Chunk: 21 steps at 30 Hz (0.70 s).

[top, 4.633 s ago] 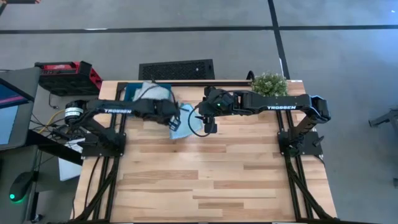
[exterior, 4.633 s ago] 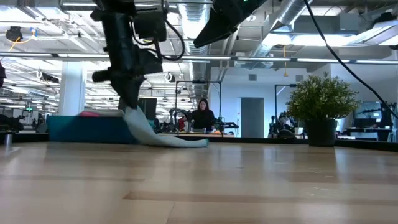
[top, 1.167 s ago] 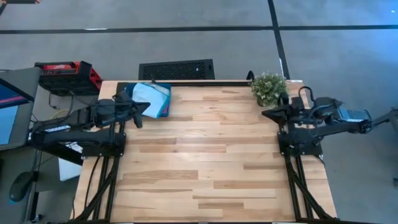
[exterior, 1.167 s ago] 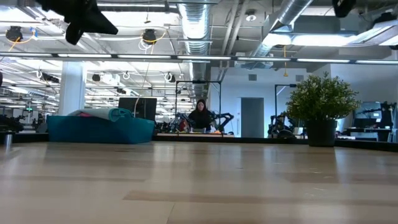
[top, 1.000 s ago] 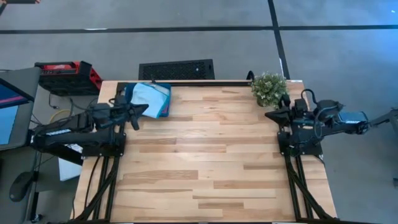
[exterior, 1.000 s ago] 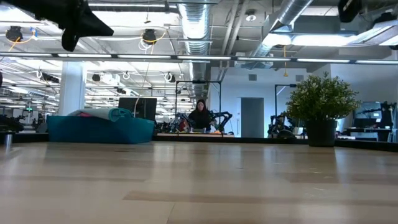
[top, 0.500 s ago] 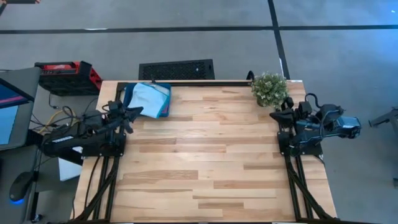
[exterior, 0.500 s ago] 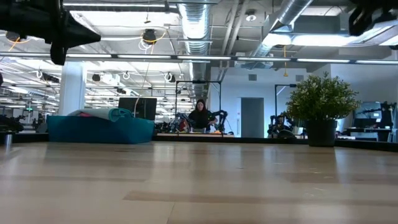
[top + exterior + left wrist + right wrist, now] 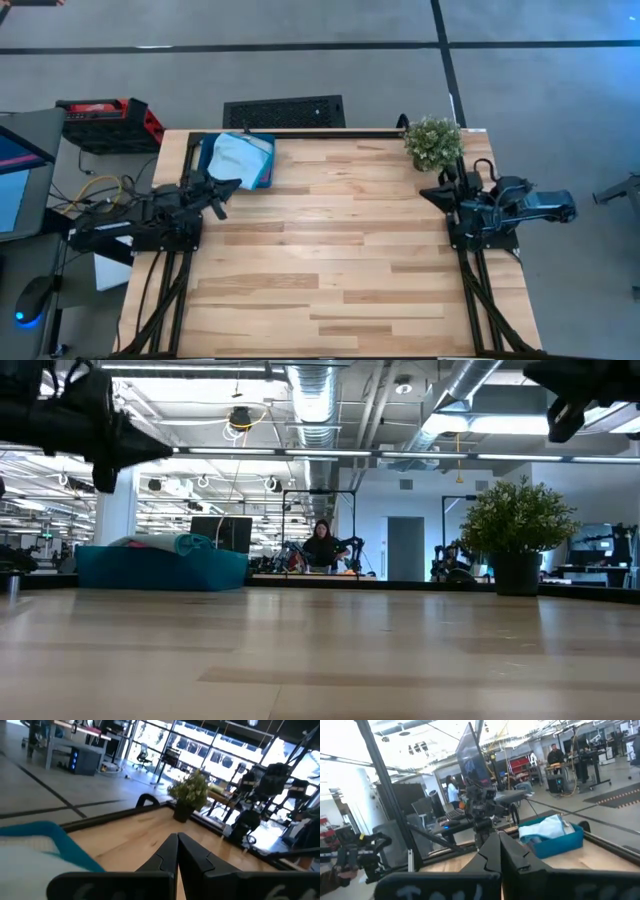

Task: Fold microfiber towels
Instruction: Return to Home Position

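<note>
A dark teal tray (image 9: 207,150) stands at the table's far left corner. A folded light blue towel (image 9: 238,158) lies on top of the stack in it. In the low view a pink towel (image 9: 140,542) shows beside the light blue one (image 9: 185,543) above the tray's wall (image 9: 160,568). The green and grey towels are hidden. My left gripper (image 9: 232,185) is shut and empty, in the air just near of the tray. My right gripper (image 9: 425,192) is shut and empty at the table's right edge, near the plant. The right wrist view shows the tray (image 9: 560,845) far across the table.
A potted plant (image 9: 432,140) stands at the far right corner, close to my right gripper. A black bar (image 9: 330,132) runs along the table's far edge. The wooden tabletop (image 9: 330,250) lies bare between the arms. People are in the room beyond the table (image 9: 323,548).
Both arms have folded back over their bases at the table's left and right edges, and both grippers have risen, now shut and empty. The light blue towel has been put into the tray, and the tray has stayed where it was.
</note>
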### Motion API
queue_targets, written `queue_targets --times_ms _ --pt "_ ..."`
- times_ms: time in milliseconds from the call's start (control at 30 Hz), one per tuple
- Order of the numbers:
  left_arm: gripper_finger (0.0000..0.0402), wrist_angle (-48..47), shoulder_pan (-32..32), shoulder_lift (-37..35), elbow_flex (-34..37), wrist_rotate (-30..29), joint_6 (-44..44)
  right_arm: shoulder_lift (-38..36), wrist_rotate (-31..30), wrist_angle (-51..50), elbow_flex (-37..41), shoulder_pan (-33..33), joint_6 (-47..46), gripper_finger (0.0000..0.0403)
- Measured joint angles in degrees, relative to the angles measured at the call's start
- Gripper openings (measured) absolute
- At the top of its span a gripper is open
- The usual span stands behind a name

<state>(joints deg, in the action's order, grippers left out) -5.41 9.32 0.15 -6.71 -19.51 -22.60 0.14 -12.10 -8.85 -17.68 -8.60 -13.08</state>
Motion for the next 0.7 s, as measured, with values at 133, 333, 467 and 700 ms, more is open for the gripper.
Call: queue_targets --times_ms 133,333,467,700 --pt "0.0 3.5 0.0 0.1 4.0 0.1 -0.3 0.0 0.2 5.4 3.4 0.0 0.0 0.0012" --pt "0.0 9.4 0.0 1.2 5.9 2.0 4.8 0.0 0.9 8.4 7.1 0.0 2.8 0.0013" --pt "0.0 9.4 0.0 1.3 6.0 2.9 6.8 0.0 1.8 8.2 8.7 0.0 3.0 0.0012" --pt "0.0 9.4 0.0 1.3 6.0 2.5 6.6 0.0 3.1 8.2 12.2 0.0 5.6 0.0011"
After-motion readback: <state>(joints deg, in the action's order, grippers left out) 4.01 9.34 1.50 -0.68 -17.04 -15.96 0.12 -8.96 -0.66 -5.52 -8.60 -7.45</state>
